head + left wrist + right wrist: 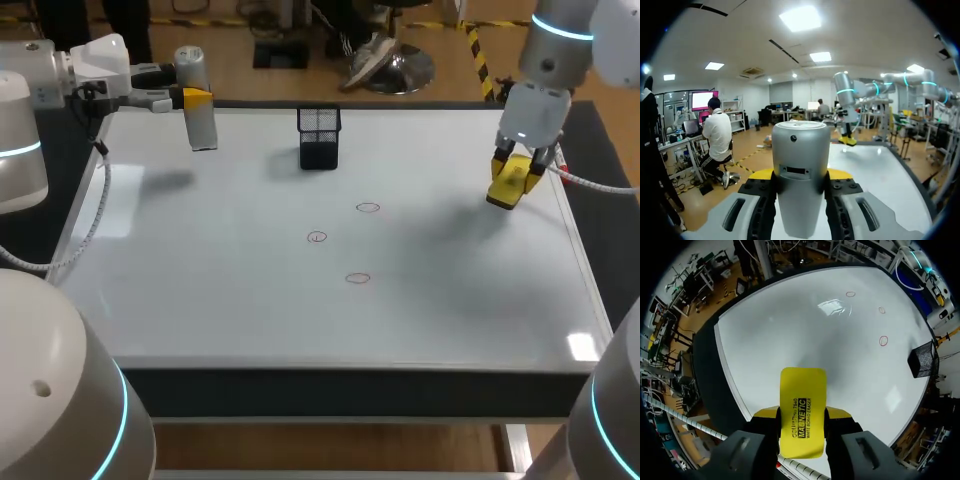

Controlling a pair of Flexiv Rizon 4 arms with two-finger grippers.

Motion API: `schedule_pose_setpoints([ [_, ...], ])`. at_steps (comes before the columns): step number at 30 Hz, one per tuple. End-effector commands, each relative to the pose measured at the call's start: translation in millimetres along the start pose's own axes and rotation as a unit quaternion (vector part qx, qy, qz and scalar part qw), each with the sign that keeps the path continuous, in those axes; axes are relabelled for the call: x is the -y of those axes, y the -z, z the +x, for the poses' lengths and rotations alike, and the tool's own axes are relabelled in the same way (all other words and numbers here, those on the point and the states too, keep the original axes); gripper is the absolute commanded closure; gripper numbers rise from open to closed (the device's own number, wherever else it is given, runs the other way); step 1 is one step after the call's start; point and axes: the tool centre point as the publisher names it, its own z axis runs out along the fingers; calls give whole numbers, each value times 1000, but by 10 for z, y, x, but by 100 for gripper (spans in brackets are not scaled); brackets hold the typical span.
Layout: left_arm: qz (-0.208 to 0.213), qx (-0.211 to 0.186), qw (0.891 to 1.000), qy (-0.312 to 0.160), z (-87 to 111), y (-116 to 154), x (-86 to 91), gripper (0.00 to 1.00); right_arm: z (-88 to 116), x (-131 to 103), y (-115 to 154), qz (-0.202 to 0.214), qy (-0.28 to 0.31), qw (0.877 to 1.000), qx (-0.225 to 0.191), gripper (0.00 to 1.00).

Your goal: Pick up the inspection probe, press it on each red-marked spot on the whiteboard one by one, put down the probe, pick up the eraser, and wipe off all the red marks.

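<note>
The left arm comes in level over the far left corner of the whiteboard (250, 310), its left claw (196, 98) clamped from 2 sides on the upright grey inspection probe (201, 115), held off the board. Toward the middle, a black mesh holder (319, 137) stands at the board's far edge, its contents impossible to tell, with 3 red marks (358, 278) nearer. The right arm points downward near the right edge of the counter (330, 392), its right claw (515, 172) clamped on the yellow eraser (506, 186), which carries black print and is lifted off the board.

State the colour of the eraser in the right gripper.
The eraser is bright yellow with black print, clearest in the right wrist view.
</note>
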Motion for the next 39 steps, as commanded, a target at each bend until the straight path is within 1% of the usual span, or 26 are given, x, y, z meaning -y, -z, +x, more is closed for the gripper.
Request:
schedule_pose_setpoints([
  [1,1,0,1000,0,2,3,7,100,4,3,10,1,1,1000,-1,100],
  [11,1,0,1000,0,2,3,7,100,4,3,10,1,1,1000,-1,100],
  [14,8,-6,1000,-2,179,5,-6,100,4,3,10,1,1,1000,-1,100],
  [16,-3,-14,1000,-10,305,-18,-22,100,4,3,10,1,1,1000,-1,100],
  [18,4,-22,1000,-7,452,-31,-12,100,4,3,10,1,1,1000,-1,100],
  [19,2,-22,1000,-9,492,-41,-15,100,4,3,10,1,1,1000,-1,100],
  [30,12,-53,998,-12,1266,-273,87,100,4,3,10,1,1,1000,-1,100],
  [34,25,-60,998,-8,1478,-331,103,100,4,3,10,1,1,1000,-1,100],
  [39,27,-78,997,-11,1764,-456,85,100,4,3,10,1,1,1000,-1,100],
])
